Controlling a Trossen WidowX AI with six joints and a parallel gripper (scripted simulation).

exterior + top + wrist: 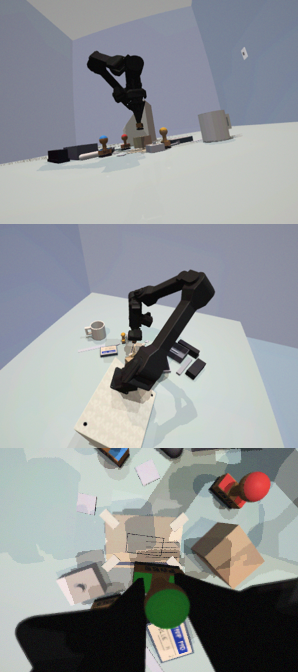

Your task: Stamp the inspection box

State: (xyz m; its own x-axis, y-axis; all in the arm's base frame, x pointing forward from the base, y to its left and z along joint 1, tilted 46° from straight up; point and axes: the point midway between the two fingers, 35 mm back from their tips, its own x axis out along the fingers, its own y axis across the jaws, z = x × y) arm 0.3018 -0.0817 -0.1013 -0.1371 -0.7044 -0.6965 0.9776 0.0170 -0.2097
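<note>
My gripper (pixel 134 339) (pixel 139 121) (pixel 159 581) is shut on a green-knobbed stamp (pixel 139 125) (pixel 167 608). In the exterior view the stamp hangs upright, clear above the bench. In the wrist view it overlaps the near edge of the tan card (pixel 116 530), which is taped at its corners. The inspection box (pixel 127 542) is a thin outline on the card; no clear print shows in it. The stamp's lettering is too small to read surely, and its underside is hidden. The labelled ink pad case (pixel 108 351) (pixel 170 640) lies flat, left of the gripper in the top view.
A red-knobbed stamp (pixel 124 137) (pixel 255 486), a cardboard block (pixel 142 141) (pixel 225 555) and a small grey block (pixel 155 148) (pixel 82 584) stand around the card. Blue-knobbed (pixel 103 139) and yellow-knobbed (pixel 123 334) (pixel 163 131) stamps, a mug (pixel 98 330) (pixel 214 126) and dark boxes (pixel 195 368) stand farther out.
</note>
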